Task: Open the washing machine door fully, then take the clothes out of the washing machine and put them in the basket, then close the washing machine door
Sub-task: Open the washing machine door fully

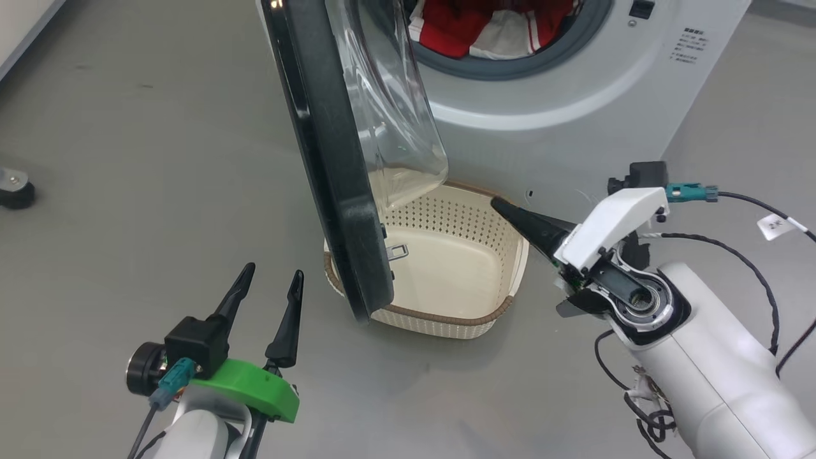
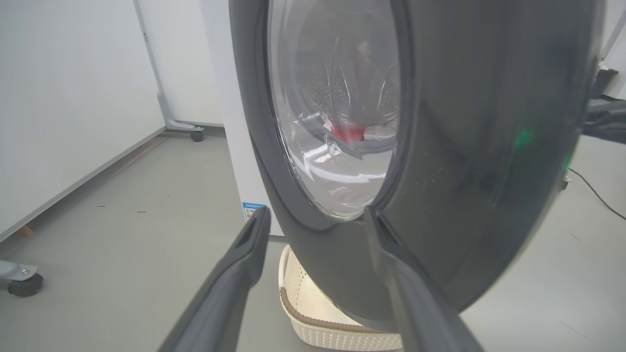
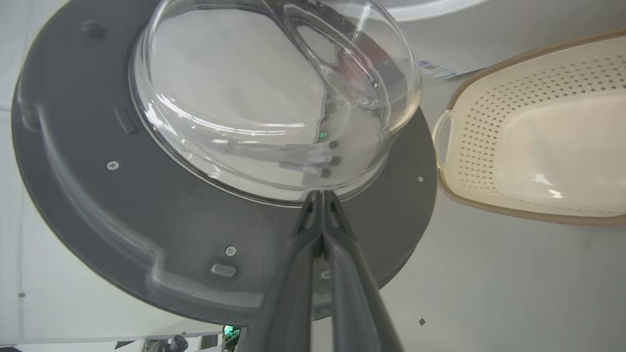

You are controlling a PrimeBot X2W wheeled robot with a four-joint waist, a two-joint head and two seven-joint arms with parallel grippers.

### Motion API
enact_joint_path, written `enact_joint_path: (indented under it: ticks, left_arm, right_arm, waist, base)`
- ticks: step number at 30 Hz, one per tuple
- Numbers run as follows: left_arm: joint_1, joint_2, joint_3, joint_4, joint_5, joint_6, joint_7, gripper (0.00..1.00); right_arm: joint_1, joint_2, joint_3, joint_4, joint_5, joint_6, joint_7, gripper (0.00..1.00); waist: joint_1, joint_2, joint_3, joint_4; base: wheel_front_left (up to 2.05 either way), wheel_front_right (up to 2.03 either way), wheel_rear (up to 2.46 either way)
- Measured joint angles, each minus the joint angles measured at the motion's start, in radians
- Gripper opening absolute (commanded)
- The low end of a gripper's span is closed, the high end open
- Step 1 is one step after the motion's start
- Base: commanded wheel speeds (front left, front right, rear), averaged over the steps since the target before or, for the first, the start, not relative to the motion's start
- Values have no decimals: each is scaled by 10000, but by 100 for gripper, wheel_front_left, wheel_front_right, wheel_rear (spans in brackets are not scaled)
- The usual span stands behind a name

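The left gripper sits low at the outer side of the washing machine door. Its forearm rises from below and its two dark fingers point up and forward, spread apart with nothing between them. In the left wrist view the door's glossy black ring curves just ahead of the jaws. The right-hand finger overlaps the ring's lower part, but whether it touches cannot be told.

The right gripper reaches in from the other side, its wrist bent so the fingers point across toward the door's inner face. Those jaws are pressed together on nothing. In the right wrist view their tips meet at the rim of the bulging glass bowl, though contact with it cannot be told.

The door stands partly open, edge-on between the two sets of jaws. Its lower edge hangs over the near-left rim of the basket, which sits on the floor directly beneath the right jaws. The clothes lie in the drum mouth of the washing machine, beyond and above the right fingertips.

Outward of the left jaws, grey floor spreads wide, with a caster well off to that side. Behind the right wrist, black cables loop close to the arm.
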Motion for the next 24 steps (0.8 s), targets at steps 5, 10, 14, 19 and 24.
enact_joint_path:
  ticks: [5, 10, 14, 19, 24]
  left_arm:
    - [235, 104, 178, 44, 2, 0, 0, 100]
    - [448, 119, 268, 52, 2, 4, 0, 100]
    - [662, 190, 491, 31, 2, 88, 0, 100]
    - [816, 291, 623, -38, 2, 90, 0, 100]
    - [848, 322, 756, -94, 2, 146, 0, 100]
  right_arm:
    - [460, -566, 203, 4, -1469, 48, -1120, 0]
    - [977, -1202, 541, -100, -3062, 121, -2297, 0]
    - [1244, -1563, 629, -357, -4040, 121, -3223, 0]
    - [1581, -1921, 719, -637, -5147, -40, -4289, 0]
    - [1859, -2249, 673, -815, -5845, -336, -5089, 0]
  waist:
    - [0, 0, -353, -366]
    - [0, 0, -697, -773]
    - [0, 0, -922, -1124]
    - [0, 0, -1114, -1570]
    - [0, 0, -1216, -1885]
  base:
    - [0, 0, 0]
    - [0, 0, 0]
    - [0, 0, 0]
    - [0, 0, 0]
    - [0, 0, 0]
